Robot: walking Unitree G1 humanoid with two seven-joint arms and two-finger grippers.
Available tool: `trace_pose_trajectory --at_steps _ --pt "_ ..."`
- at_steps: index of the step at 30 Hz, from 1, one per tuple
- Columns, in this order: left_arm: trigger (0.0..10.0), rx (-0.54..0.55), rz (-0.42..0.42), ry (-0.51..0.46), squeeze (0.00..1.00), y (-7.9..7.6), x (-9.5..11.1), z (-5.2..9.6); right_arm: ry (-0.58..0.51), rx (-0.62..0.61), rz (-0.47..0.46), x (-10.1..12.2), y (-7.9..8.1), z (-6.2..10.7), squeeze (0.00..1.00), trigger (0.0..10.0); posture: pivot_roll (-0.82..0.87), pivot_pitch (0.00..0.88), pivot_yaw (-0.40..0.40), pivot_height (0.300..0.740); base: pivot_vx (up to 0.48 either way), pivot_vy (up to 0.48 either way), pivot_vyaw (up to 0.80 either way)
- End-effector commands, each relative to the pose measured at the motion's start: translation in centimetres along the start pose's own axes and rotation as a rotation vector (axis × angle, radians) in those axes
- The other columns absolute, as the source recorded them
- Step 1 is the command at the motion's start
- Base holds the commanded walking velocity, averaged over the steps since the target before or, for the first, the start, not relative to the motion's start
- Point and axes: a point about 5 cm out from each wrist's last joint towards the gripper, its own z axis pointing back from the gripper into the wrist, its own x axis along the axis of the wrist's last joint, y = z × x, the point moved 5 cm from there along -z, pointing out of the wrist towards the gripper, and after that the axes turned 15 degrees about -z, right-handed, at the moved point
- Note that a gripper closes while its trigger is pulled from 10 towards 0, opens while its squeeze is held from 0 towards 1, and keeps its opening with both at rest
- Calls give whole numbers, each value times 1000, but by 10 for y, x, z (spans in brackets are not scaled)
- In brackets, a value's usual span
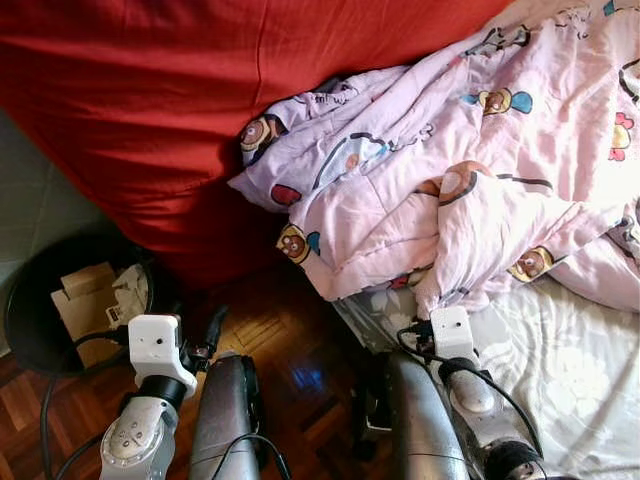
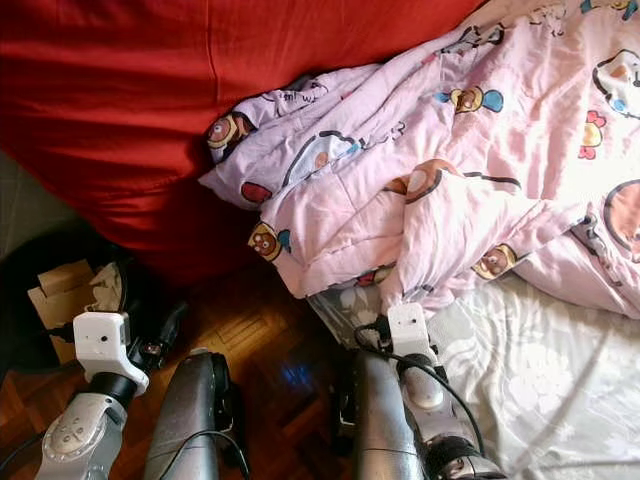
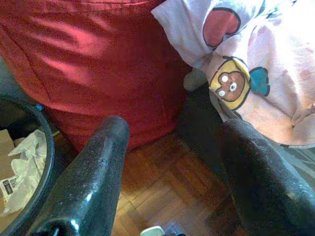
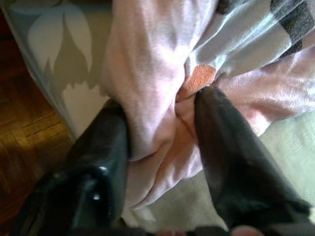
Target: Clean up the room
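Pink cartoon blanket (image 1: 470, 180) hangs off the bed's edge; right gripper (image 4: 162, 123) pinches its fold, left gripper (image 3: 172, 162) open over the floor.

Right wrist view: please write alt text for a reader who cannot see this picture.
The right claw is closed around a bunched fold of a pink cartoon-print blanket, with cloth pressed between its two black fingers. Under the blanket lies a pale flowered bed sheet, and dark wooden parquet floor shows beside the bed.
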Motion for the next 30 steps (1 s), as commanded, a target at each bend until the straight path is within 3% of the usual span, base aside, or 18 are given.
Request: trace_pose_trajectory --at_steps 1,9,15,22,30 --pt "10000 -10 -7 42 0 -2 -10 7 73 -9 1 -25 -3 11 0 0 128 478 -28 600 0 0 0" --pt "10000 -9 -3 54 0 -3 -13 7 84 -20 4 -29 -6 13 0 0 130 470 -26 600 0 0 0" --pt "10000 -7 3 70 0 -5 -19 7 60 -47 -44 -19 -11 8 0 0 126 453 -28 600 0 0 0" --pt "10000 -2 5 73 0 -5 -21 3 44 -61 -26 -13 -14 6 0 0 117 431 -32 600 0 0 0" --pt "10000 -2 25 109 0 -12 -42 -16 -86 -107 -75 12 -37 5 0 0 66 311 -47 600 0 0 0"
